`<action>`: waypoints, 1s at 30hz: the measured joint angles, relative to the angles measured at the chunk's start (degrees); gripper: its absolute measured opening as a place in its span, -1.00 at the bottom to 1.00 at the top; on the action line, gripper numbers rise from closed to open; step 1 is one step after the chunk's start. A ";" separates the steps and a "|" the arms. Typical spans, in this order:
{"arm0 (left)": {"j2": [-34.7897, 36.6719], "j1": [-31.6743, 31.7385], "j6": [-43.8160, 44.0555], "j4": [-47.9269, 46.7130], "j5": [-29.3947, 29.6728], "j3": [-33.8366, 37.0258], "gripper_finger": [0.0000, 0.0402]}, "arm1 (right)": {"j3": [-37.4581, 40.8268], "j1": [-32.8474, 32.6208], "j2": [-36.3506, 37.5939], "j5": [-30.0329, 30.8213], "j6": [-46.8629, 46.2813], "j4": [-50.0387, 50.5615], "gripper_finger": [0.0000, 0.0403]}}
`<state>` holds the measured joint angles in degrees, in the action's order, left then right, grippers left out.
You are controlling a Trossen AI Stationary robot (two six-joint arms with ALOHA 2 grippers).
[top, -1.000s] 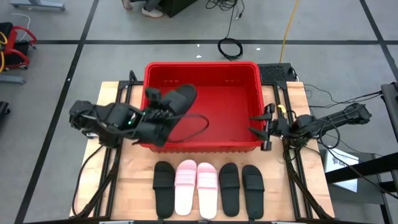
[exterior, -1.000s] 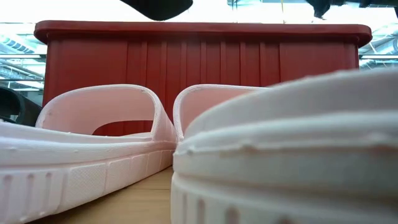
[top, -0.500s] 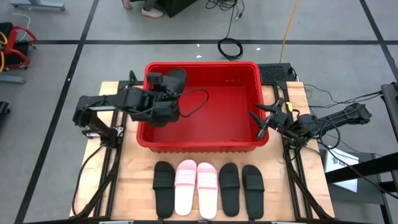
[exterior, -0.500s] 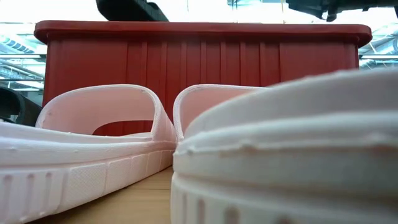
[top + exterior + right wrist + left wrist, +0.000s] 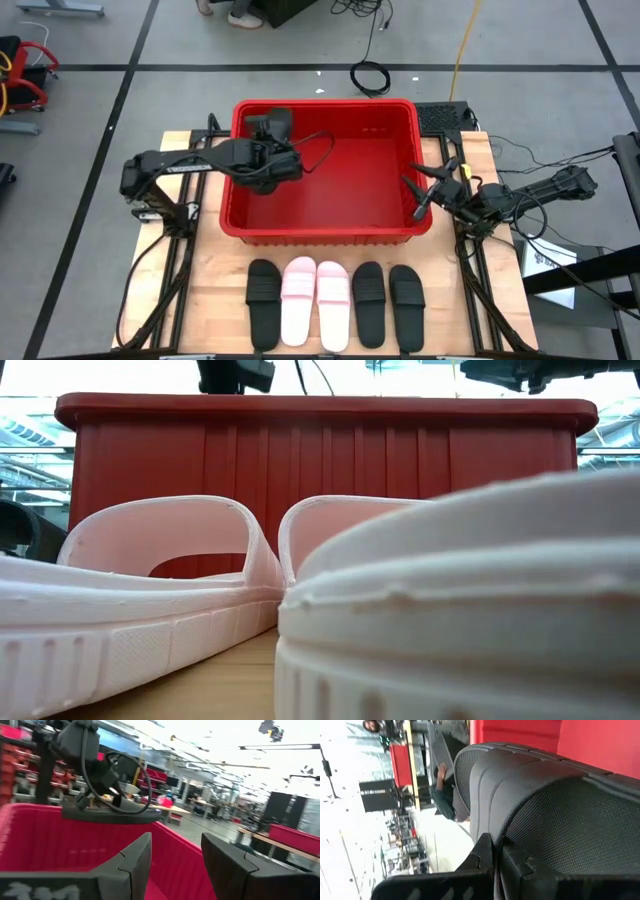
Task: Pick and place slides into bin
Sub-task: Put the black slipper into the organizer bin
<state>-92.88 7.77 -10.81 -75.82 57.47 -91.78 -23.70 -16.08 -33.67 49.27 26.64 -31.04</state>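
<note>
My left gripper (image 5: 268,150) reaches over the red bin (image 5: 325,238) near its far left corner and is shut on a black slide (image 5: 272,124), which fills the left wrist view (image 5: 545,810). My right gripper (image 5: 421,195) hangs open and empty over the bin's right rim (image 5: 175,862). Across the bin, the right wrist view shows the held slide (image 5: 117,813) level above the rim. Three black slides (image 5: 263,302) (image 5: 368,300) (image 5: 407,298) and two pale pink slides (image 5: 298,300) (image 5: 332,302) lie flat in a row on the table near the front edge. My left gripper pinches the black slide between its two fingers (image 5: 482,852) at the slide's near end (image 5: 501,842). The fingers slant down toward the far edge. The slide sticks out beyond them toward the far edge, lifted clear above the bin's floor.
The pale pink slides (image 5: 160,590) fill the foreground of the low view in front of the bin's ribbed near wall (image 5: 330,460). A black box (image 5: 445,115) sits at the table's far right corner. Cables lie on the floor beyond the table.
My left gripper has carried the black slide from the bin's near left wall toward the far edge, to above the bin's far left part. The slide has turned about and now lies more level. My right gripper has turned a little at the bin's right rim.
</note>
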 joint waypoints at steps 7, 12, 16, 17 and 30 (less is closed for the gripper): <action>0.00 3.26 4.04 3.85 -0.49 6.55 -1.00 | 0.00 0.13 0.04 2.06 3.56 -1.99 -0.18; 0.00 4.07 2.98 8.59 -2.11 11.69 -1.00 | 0.00 2.34 0.09 2.15 4.33 -3.37 -0.18; 0.00 4.97 3.30 10.10 -2.40 14.69 -1.00 | 0.00 4.22 0.07 2.13 4.33 -2.08 -0.18; 0.00 5.22 3.85 10.09 -2.49 15.29 -1.00 | 0.00 4.63 0.07 2.13 3.83 -1.59 -0.18; 0.02 9.09 -4.21 26.80 -6.71 24.55 -1.00 | 0.00 8.25 0.05 1.73 -0.42 2.61 -0.18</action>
<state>-92.86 16.87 -15.02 -49.02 50.76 -67.23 -23.70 -7.83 -33.62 51.00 26.22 -28.42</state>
